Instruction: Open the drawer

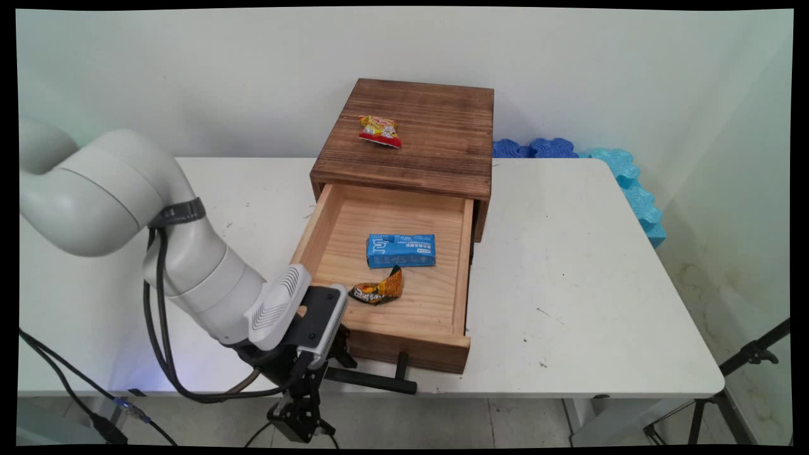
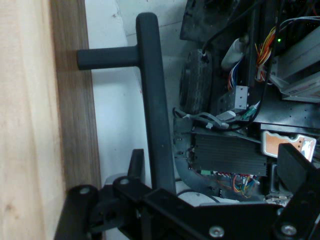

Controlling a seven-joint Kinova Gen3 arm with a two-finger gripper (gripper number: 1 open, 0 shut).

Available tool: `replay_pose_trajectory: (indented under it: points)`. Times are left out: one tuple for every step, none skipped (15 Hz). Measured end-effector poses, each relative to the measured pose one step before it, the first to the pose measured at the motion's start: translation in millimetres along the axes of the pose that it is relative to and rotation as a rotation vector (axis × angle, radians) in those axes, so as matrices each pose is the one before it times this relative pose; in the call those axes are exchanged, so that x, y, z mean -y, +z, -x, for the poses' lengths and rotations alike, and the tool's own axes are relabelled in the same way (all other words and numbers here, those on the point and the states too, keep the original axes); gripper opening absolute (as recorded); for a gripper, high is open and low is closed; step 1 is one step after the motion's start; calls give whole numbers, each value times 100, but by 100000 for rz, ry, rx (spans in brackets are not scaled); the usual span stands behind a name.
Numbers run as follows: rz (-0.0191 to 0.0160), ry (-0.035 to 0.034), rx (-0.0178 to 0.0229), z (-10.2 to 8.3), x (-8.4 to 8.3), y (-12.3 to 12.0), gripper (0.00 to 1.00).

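Right between the gripper's [image 2: 215, 160] spread-open fingers [image 2: 295, 167], the black handle bar [image 2: 155, 100] is straddled but not pinched, so the pulled-out wooden drawer [image 1: 404, 297] just beyond is kinda left loose.

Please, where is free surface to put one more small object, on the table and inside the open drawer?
The table is bare right of the drawer, and left of it above the arm. Inside the drawer, the back strip behind the blue box is free. Crowded: the drawer's front, with the orange wrapper, gripper and black handle.
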Motion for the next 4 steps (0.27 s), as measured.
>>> replay_pose_trajectory:
  points:
    - [-242,655,-315,-8,61,-150,100]
    - [-254,809,-346,-3,62,-184,100]
    - [-196,898,-337,4,57,-207,100]
    - [-133,777,-364,11,29,-226,100]
